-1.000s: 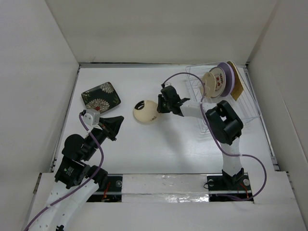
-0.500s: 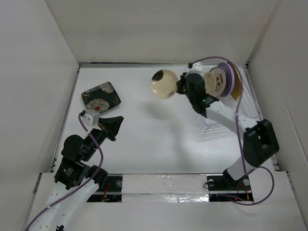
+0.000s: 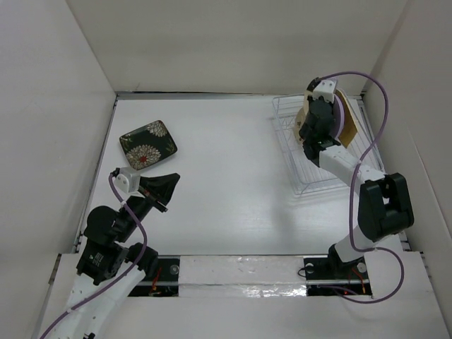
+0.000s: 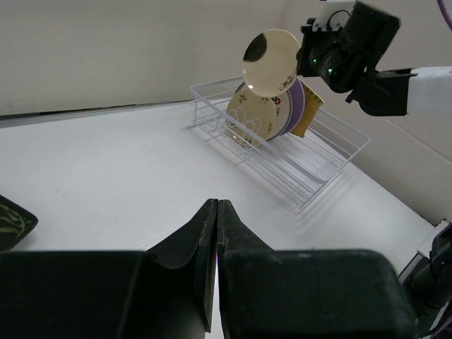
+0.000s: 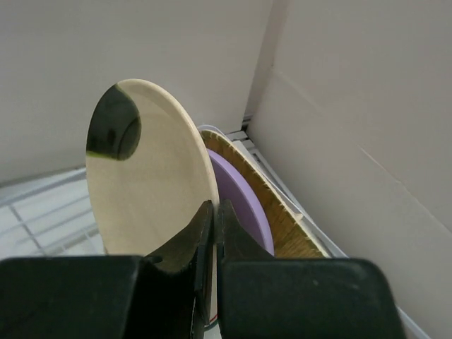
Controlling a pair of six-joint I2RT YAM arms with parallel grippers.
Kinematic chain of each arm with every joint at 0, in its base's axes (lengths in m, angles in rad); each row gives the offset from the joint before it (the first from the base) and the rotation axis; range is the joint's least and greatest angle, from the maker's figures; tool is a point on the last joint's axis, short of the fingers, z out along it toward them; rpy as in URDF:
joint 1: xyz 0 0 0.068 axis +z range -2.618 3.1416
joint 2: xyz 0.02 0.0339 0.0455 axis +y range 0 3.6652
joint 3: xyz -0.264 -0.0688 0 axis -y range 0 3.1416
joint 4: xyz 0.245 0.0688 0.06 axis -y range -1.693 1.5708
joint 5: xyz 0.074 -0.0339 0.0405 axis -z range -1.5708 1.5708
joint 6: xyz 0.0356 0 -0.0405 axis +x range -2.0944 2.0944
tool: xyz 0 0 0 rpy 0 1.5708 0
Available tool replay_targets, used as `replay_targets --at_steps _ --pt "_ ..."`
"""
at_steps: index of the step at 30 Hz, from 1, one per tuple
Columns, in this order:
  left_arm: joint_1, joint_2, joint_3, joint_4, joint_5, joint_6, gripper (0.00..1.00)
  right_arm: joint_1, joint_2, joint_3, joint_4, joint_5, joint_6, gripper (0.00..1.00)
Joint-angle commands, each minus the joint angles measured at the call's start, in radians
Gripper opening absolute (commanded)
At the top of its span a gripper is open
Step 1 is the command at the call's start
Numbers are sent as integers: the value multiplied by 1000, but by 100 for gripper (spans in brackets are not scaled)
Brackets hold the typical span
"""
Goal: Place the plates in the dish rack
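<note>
Cream plate [image 4: 272, 62] high over the rack [image 4: 304, 173]!
My right gripper [image 5: 214, 212] pinches its rim, on edge above the racked plates [image 4: 265, 116]; left gripper [image 4: 216, 212] closed, empty, near the black plate [image 3: 147, 141].

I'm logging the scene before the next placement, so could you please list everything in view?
cream plate: one, cream with a dark mark, held on edge above the rack's plates.
black plate: one, square, floral, flat at the table's far left.
dish rack: one, white wire, far right.
lilac plate: one, upright in the rack.
ribbed plate: one, yellow-tan, behind the lilac one.
pale round plate: at least one, with red marks, at the front of the row.
table: one, white.
left gripper: black, shut, empty, near left.
right gripper: black, shut on the cream plate.
</note>
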Motion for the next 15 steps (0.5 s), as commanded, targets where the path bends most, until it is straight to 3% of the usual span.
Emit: replay_targets --at_steps 1,15 --pt "-7 -23 31 56 22 -1 0 -4 13 25 127 10 -135 0" --pt "-7 -34 33 51 5 1 0 16 117 19 -18 -86 -155 0"
